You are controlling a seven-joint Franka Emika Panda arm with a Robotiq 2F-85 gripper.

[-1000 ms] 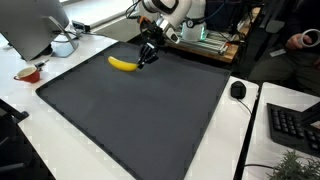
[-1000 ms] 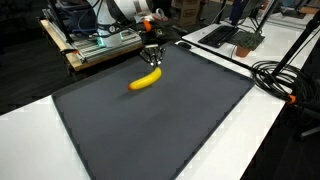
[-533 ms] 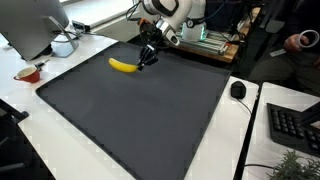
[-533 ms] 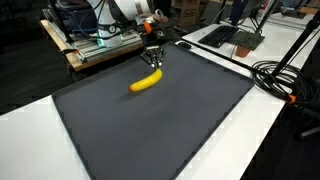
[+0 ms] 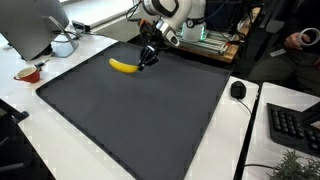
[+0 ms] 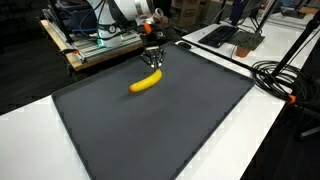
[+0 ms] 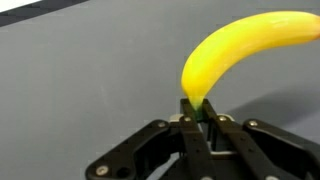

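A yellow banana (image 5: 123,65) is held above the dark grey mat (image 5: 140,110) near its far edge; it also shows in an exterior view (image 6: 146,81). My gripper (image 5: 146,59) stands at the banana's stem end in both exterior views (image 6: 154,64). In the wrist view the jaws are closed on the banana's green stem tip, gripper (image 7: 198,114), and the banana (image 7: 240,50) curves up and to the right away from it. The banana is lifted off the mat.
A mouse (image 5: 238,89) and keyboard (image 5: 295,126) lie on the white table beside the mat. A red mug (image 5: 29,73) and a monitor (image 5: 35,25) stand at the other side. Cables (image 6: 275,75) and an equipment rack (image 6: 95,45) border the mat.
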